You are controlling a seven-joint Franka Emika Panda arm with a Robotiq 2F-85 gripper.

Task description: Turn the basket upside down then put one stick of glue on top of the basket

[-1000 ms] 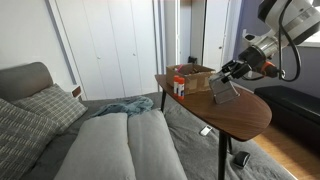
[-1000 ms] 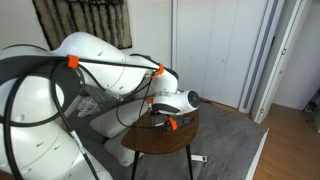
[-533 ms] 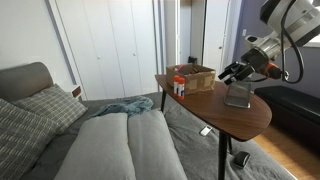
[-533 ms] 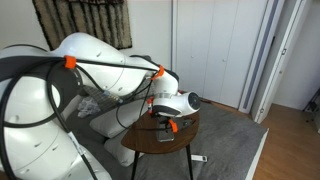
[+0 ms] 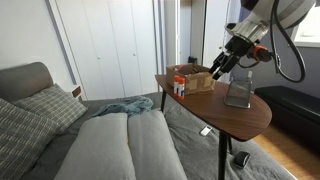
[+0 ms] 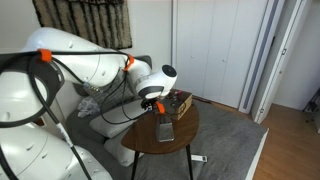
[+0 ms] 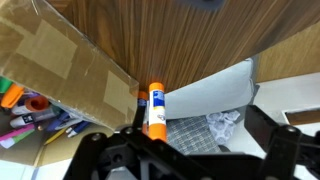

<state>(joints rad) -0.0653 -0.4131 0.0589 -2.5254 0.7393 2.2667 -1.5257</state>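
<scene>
Hovering above the round wooden desk [image 5: 240,118], close by the open brown cardboard box [image 5: 196,76], the black two-fingered end effector [image 5: 217,68] is standing spread wide and is gripping nothing. The small grey metal-mesh basket [image 5: 237,95] is sitting on the desk lower down and off to one side of the end effector, apart from it, also seen in an exterior view [image 6: 165,129]. In the wrist view the pale, orange-capped stick of glue [image 7: 155,110] is standing just beside the box's wall, framed between the dark fingers [image 7: 95,150] — none of them is touching it.
</scene>
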